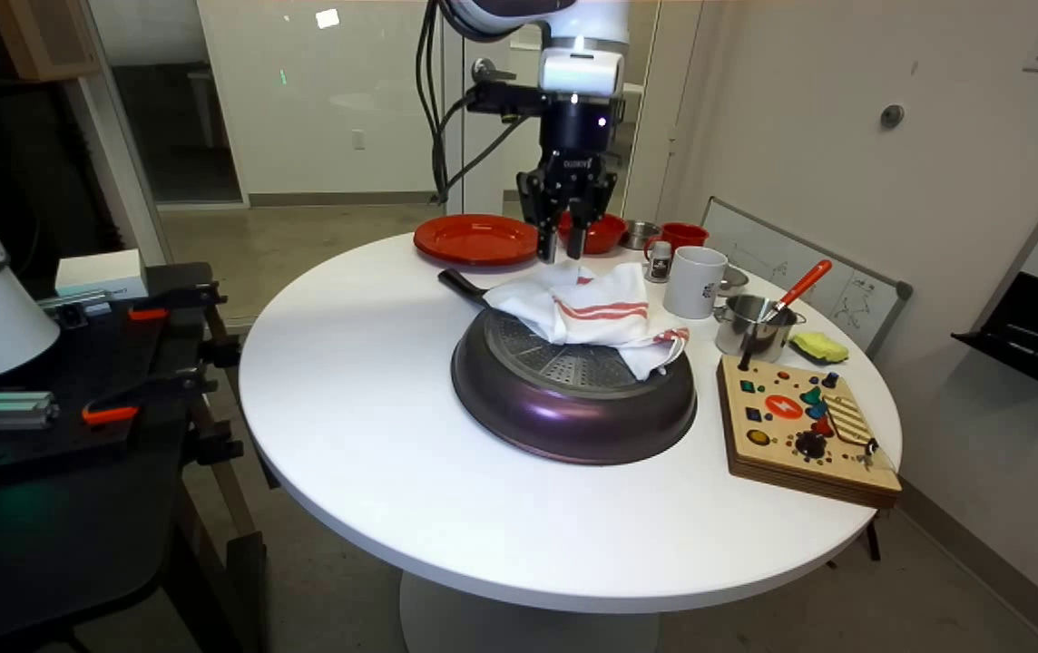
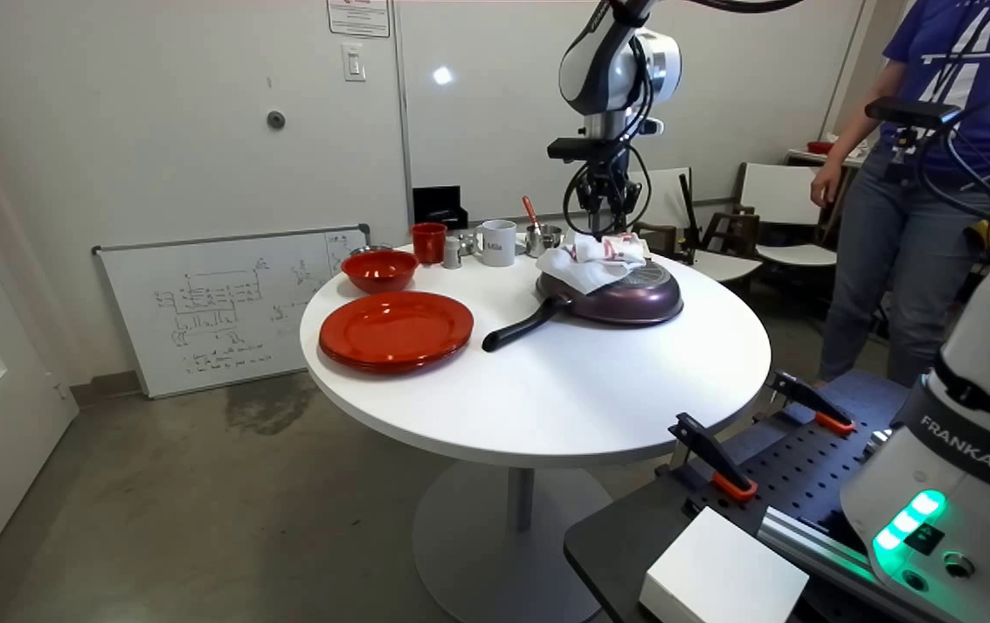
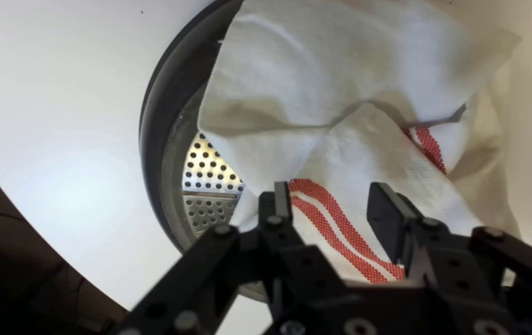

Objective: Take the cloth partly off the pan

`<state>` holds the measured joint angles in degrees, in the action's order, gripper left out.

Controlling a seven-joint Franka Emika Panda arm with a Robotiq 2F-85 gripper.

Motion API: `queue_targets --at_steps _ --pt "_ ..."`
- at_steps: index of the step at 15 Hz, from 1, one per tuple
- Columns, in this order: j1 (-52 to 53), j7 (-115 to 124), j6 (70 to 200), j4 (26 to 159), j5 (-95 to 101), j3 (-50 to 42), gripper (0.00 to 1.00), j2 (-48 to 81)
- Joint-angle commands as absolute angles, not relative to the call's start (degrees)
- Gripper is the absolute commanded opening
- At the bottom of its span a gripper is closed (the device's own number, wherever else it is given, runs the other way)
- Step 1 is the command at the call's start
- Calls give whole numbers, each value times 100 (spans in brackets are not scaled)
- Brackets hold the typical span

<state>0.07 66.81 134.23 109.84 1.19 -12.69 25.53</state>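
A dark purple pan lies upside down on the round white table; it shows in both exterior views (image 1: 564, 422) (image 2: 638, 307) and in the wrist view (image 3: 168, 153). Its black handle (image 2: 523, 327) sticks out over the table. A white cloth with red stripes (image 1: 564, 313) lies crumpled over part of the pan's dotted base, toward the handle side; it also shows in the other views (image 2: 583, 270) (image 3: 354, 79). My gripper (image 1: 562, 252) (image 2: 607, 227) (image 3: 329, 204) points down just above the cloth, fingers apart with nothing gripped. Whether the fingertips touch the cloth is unclear.
Red plates (image 1: 475, 239) and a red bowl (image 2: 380, 271) stand near the handle. A white mug (image 1: 694, 283), a shaker (image 1: 660, 262), a red cup (image 2: 428, 243) and a steel pot with a red-handled utensil (image 1: 755, 328) stand nearby. A wooden board with knobs (image 1: 805, 435) lies beside the pan.
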Motion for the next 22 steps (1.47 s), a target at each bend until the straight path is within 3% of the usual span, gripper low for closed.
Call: queue_targets --at_steps 1,4,10,21,22 --pt "-3 7061 12902 10754 -146 -1146 80 2510" --pt "90 7265 13113 10818 92 -1134 100 2631" --pt "195 7328 13842 10631 364 -1179 100 3148" --pt "288 7326 13838 10413 608 -1405 100 3633" --pt "290 7335 13837 10404 623 -1426 75 3652"
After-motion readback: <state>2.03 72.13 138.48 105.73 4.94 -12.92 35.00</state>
